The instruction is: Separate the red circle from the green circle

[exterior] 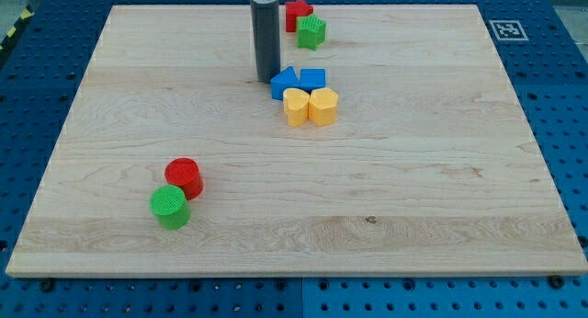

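Nearest the view's bottom, at the lower left of the tabletop [441, 217], sits the green circle [171, 209], and touching it just above and slightly to the view's right is the red circle [185, 177]; these two are our whole concern, and they lie pressed together with bare wood all around them. We carry no gripper, so there is nothing to spread or pinch: we work only with the dark rod, and its end, my tip [266, 79], stands far up the board, well apart from the pair. Just to the view's right of my tip lies a cluster: a blue triangle-like block [284, 83] and a blue block [313, 78], with a yellow heart [295, 107] and a yellow hexagon-like block [323, 107] below them. Farthest, near the view's top edge, are a green star [311, 31] and a red star [297, 12], just to the view's right of the rod. To do this well, we judge we should travel down the open wood at the view's left of the cluster, arrive beside the seam between the circles, and push one through its centre, away from the other, so it slides straight rather than rolling off my tip.
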Controlling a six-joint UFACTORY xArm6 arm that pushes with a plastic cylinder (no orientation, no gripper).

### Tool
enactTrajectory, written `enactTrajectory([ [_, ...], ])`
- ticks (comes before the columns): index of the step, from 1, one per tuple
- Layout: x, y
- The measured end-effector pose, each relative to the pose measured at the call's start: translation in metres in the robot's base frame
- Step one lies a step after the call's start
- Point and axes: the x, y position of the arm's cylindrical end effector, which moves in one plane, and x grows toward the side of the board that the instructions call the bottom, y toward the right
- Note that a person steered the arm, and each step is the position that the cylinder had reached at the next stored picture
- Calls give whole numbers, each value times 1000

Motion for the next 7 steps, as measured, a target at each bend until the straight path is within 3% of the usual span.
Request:
enactTrajectory([
  [1,-13,-41],
  [2,14,-83],
  [4,124,-148],
  [5,191,-160],
  [7,189,-109],
])
